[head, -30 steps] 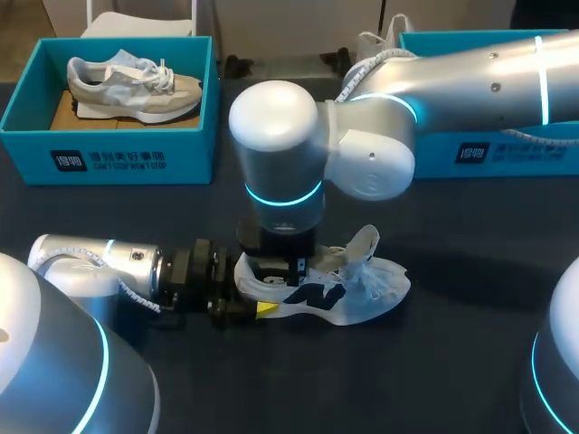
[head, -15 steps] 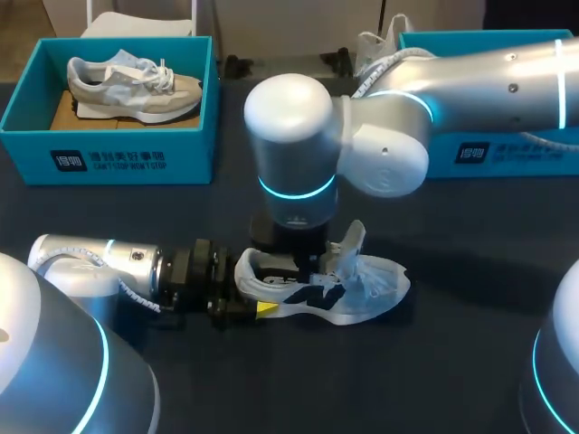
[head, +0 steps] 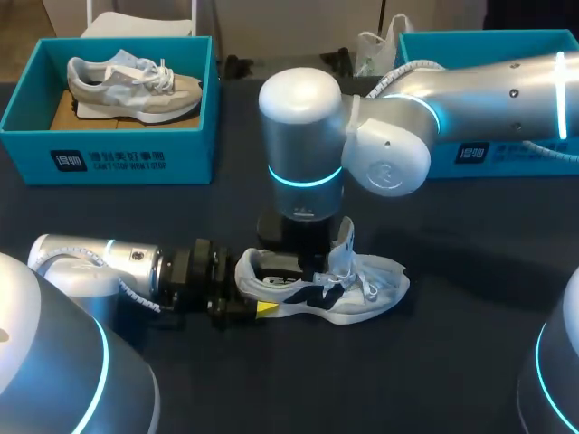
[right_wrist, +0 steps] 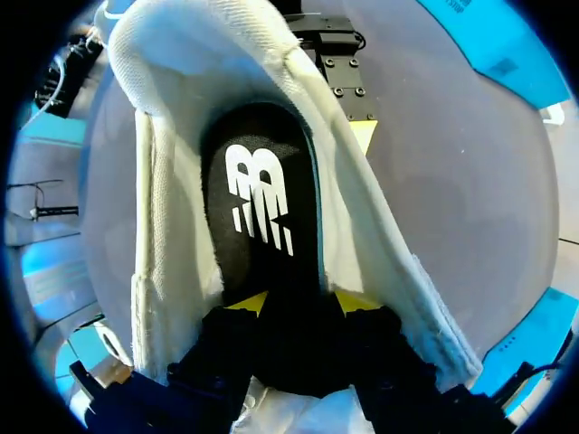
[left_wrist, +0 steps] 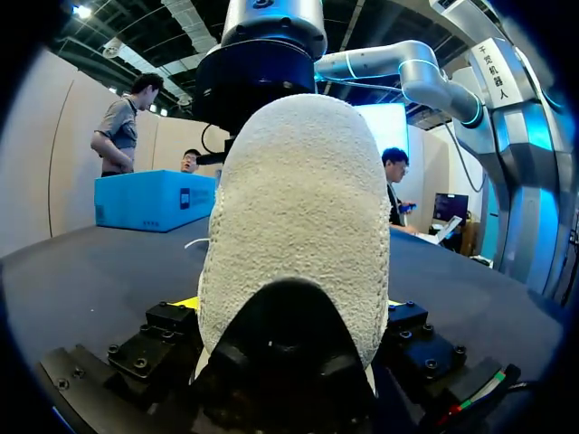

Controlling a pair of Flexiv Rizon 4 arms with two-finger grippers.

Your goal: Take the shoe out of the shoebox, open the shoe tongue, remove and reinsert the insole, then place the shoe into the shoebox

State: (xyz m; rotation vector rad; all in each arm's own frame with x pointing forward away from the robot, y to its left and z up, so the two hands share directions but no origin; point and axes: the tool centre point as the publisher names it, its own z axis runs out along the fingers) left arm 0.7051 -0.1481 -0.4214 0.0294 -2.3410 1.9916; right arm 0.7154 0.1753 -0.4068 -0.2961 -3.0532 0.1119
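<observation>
A white shoe (head: 362, 294) with dark side markings lies on the dark table, toe to the right, its tongue (head: 344, 249) standing up. My left gripper (head: 258, 307) lies low on the table and is shut on the shoe's heel (left_wrist: 298, 208), which fills the gap between its fingers. My right arm stands upright over the shoe. My right gripper (head: 298, 267) reaches down into the shoe's mouth. In the right wrist view the right gripper (right_wrist: 303, 303) is open over the black insole (right_wrist: 262, 199), which lies inside the shoe's white padded collar (right_wrist: 172, 235).
A teal shoebox (head: 27, 136) at the back left holds a beige shoe (head: 131, 86). A second teal box (head: 507, 154) stands at the back right, behind my right arm. Bare dark table lies in front of the shoe and to its right.
My right arm has shifted to the right over the shoe and its fingers have parted. The tongue now stands more upright. The left arm has kept still.
</observation>
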